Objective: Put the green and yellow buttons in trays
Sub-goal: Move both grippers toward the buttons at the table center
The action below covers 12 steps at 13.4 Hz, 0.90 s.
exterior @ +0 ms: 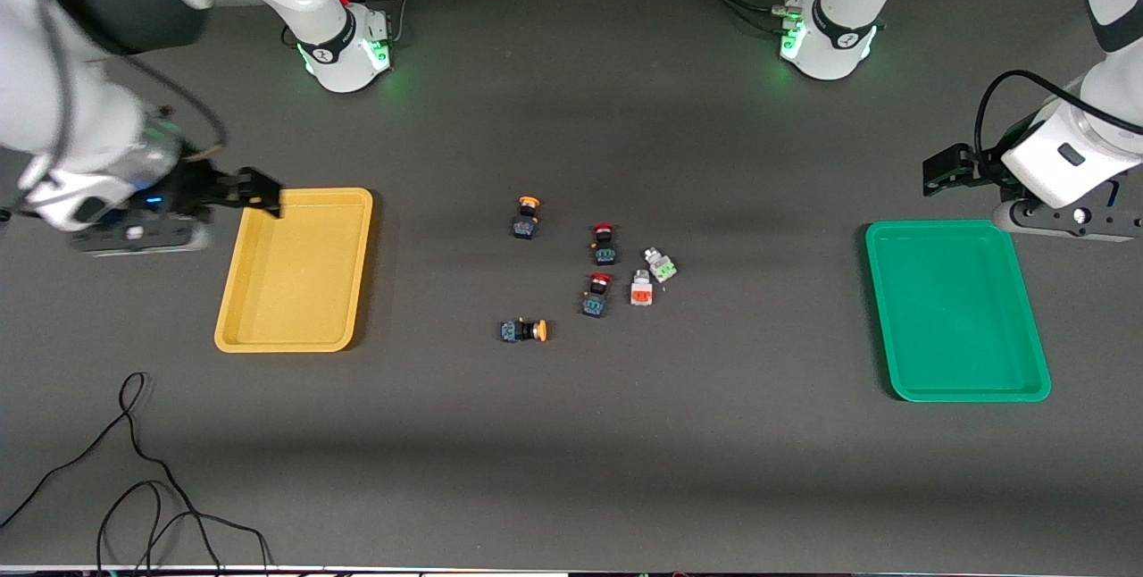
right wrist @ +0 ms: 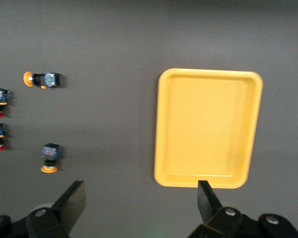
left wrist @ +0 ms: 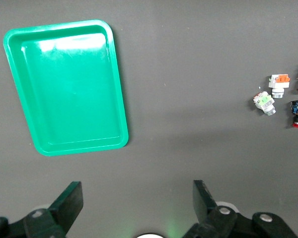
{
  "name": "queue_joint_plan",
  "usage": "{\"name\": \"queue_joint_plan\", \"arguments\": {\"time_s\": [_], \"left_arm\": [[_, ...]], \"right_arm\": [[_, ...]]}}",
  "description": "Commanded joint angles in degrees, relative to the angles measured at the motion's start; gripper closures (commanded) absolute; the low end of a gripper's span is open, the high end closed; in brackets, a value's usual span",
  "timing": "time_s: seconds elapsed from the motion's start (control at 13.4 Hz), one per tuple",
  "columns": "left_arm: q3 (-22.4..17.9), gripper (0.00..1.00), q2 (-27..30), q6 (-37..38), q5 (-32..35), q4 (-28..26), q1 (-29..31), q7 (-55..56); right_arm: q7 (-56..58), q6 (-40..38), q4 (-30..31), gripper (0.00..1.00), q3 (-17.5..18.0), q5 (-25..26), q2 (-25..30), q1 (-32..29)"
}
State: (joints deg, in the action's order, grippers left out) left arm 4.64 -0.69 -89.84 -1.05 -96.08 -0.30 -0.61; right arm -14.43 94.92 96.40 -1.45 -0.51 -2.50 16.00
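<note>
Two dark switches with orange-yellow caps sit mid-table: both on their sides (exterior: 524, 330) (right wrist: 42, 79). A whitish green-faced button (exterior: 661, 265) (left wrist: 264, 102) and a whitish orange-red one (exterior: 641, 288) (left wrist: 279, 85) lie together. The yellow tray (exterior: 295, 269) (right wrist: 208, 129) and the green tray (exterior: 955, 309) (left wrist: 67, 87) hold nothing. My right gripper (exterior: 254, 191) (right wrist: 141, 203) is open and empty above the yellow tray's corner nearest the bases. My left gripper (exterior: 948, 168) (left wrist: 137, 203) is open and empty above the table beside the green tray.
Two dark switches with red caps (exterior: 604, 244) (exterior: 596, 294) lie between the yellow-capped and whitish buttons. Black cables (exterior: 134, 470) loop on the table at the right arm's end, near the front camera. The arm bases (exterior: 344, 45) (exterior: 826, 37) stand along the table's edge.
</note>
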Motion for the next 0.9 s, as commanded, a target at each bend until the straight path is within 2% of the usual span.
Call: {"name": "queue_joint_plan", "arguments": {"time_s": [0.0,0.22,0.45,0.67,0.82], "left_arm": [[0.46,0.04,-0.19,2.03,0.70,1.25,-0.67,4.37],[3.35,0.03,-0.80,1.60,-0.17,1.25,-0.85,9.82],[9.84,0.02,-3.69,-1.38,-0.62,1.16,-0.94,18.05],[15.13,0.02,-8.26,-5.51,-0.62,0.99,-1.11,27.05],[15.49,0.02,-11.77,-8.41,-0.62,0.81,-4.08,33.88]], "right_arm": [[-11.71,4.30,3.43,0.00,-0.48,0.33,0.56,8.05],[-24.90,7.99,5.10,0.00,-0.48,0.33,-0.23,17.46],[-36.25,10.99,5.99,0.00,-0.48,0.33,-1.80,25.73],[-38.39,12.65,8.09,0.00,-0.48,0.33,-1.64,27.77],[-38.39,16.94,12.47,0.00,-0.48,0.33,-1.11,27.77]]}}
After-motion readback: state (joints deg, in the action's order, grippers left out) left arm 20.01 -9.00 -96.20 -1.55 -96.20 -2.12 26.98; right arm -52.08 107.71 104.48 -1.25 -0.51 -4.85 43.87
